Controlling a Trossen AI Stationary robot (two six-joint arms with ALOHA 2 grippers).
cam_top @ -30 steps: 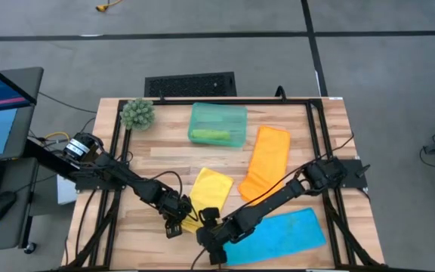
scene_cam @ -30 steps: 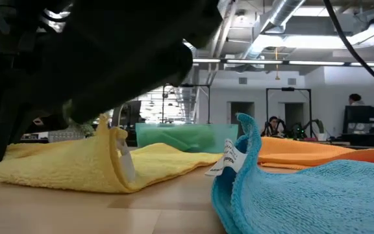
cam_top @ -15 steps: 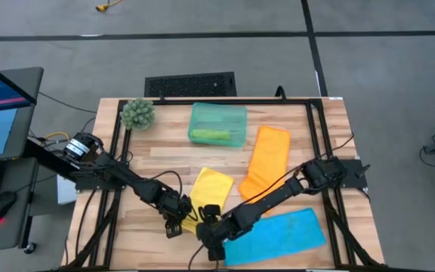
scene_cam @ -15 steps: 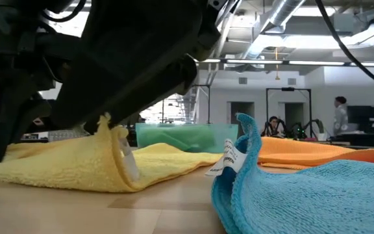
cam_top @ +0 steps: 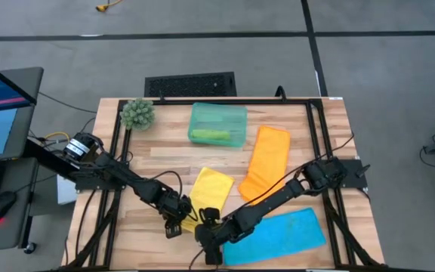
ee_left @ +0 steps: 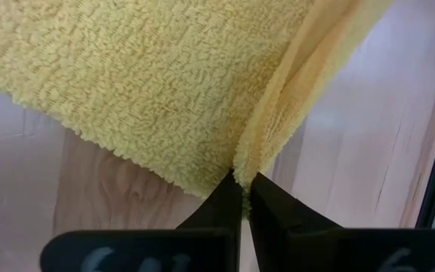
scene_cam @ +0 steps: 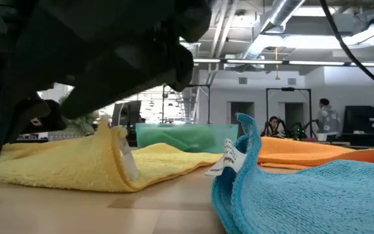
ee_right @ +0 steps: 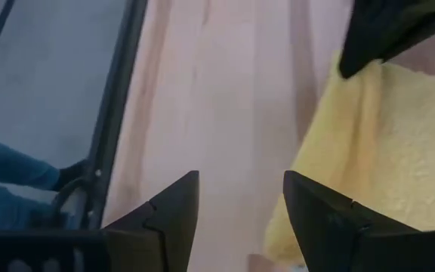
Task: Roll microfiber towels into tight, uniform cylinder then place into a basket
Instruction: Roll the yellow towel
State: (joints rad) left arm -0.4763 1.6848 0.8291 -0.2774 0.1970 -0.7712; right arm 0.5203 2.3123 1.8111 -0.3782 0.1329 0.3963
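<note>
Left wrist view – left gripper (ee_left: 242, 198) pinches yellow towel (ee_left: 172, 83) corner – right gripper (ee_right: 240, 215) agape

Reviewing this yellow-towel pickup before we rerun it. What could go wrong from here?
1. The left gripper is shut on only the thin corner fold of the yellow towel; it may slip out when pulled.
2. The right gripper is open beside that corner, close to the left one; the two could collide.
</note>
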